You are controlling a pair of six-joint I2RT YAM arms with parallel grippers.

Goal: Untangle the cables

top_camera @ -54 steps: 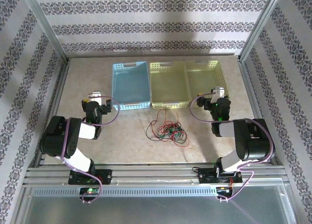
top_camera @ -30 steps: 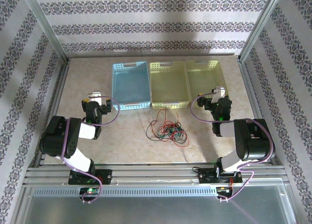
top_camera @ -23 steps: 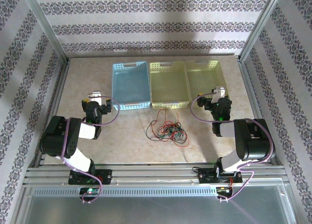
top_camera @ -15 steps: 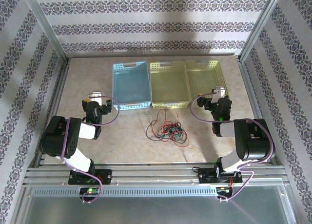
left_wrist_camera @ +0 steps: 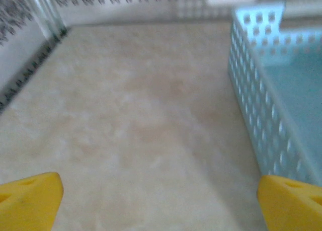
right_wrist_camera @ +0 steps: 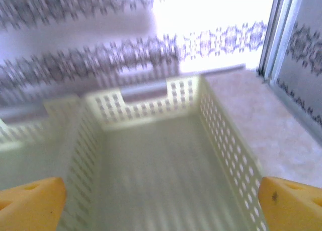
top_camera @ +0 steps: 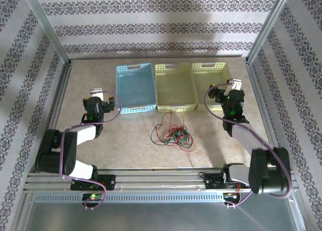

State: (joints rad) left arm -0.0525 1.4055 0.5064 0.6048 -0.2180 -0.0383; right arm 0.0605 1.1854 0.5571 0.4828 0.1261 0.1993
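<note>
The bench [top_camera: 126, 145] carries a blue basket [left_wrist_camera: 251, 120] just right of the left end effector [left_wrist_camera: 161, 203], a middle yellow basket [top_camera: 175, 108], and a right yellow basket [right_wrist_camera: 226, 140] below and ahead of the right end effector [right_wrist_camera: 161, 203]. Both end effectors have their yellow fingers spread wide apart, gripping nothing. The red, black and dark green cables [top_camera: 173, 133] lie tangled on the bench between the two end effectors, nearer the arm bases and well apart from each.

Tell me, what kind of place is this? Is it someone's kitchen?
Probably a robot practice booth, not a kitchen. A left arm and a right arm are bolted at the table edge, a metal frame holds wallpapered panels around it, and tangled cables lie near three plastic baskets.
</note>
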